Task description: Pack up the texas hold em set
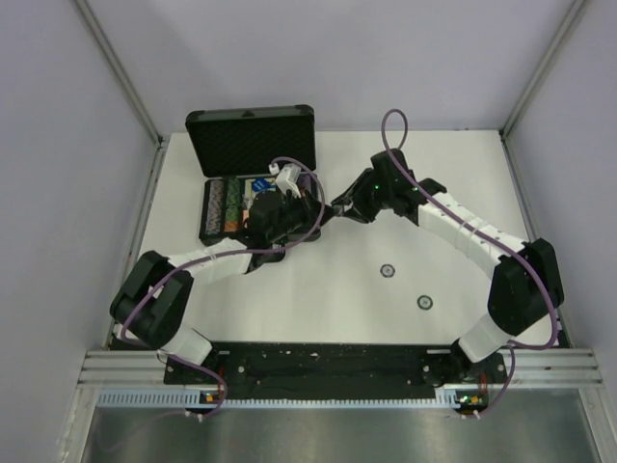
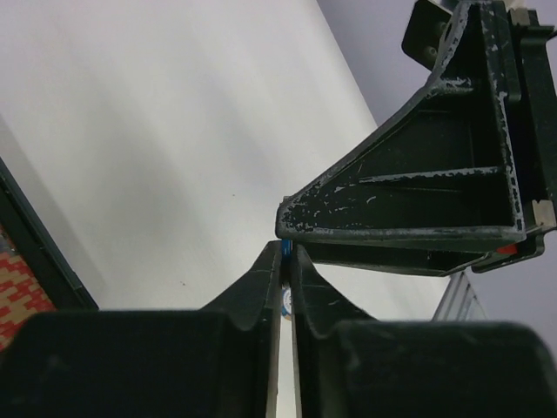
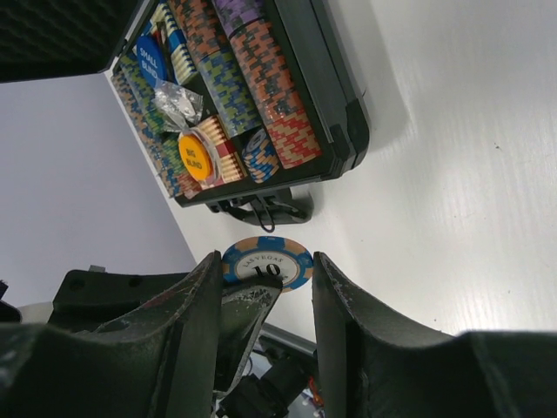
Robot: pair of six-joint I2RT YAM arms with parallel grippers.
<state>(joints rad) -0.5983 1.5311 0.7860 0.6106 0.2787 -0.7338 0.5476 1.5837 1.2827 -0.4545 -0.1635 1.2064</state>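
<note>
The black case [image 1: 205, 206] lies open at the back left, lid [image 1: 251, 140] raised, with multicoloured chip rows [image 3: 261, 87], an orange "big blind" disc [image 3: 196, 157] and a blue "small blind" disc [image 3: 150, 59] inside. Just right of the case the two grippers meet. My right gripper [image 3: 265, 258] has a blue and tan "10" chip [image 3: 280, 261] across its jaws, edges against both fingers. My left gripper [image 2: 286, 248] is shut on the same chip [image 2: 285, 300], pinching its flat faces; one of its fingers [image 3: 248, 305] covers the chip's lower part.
Two small dark chips [image 1: 388, 271] [image 1: 424, 302] lie on the white table in front of the right arm. The case handle [image 3: 261, 209] faces the front edge of the table. Walls enclose the table on three sides.
</note>
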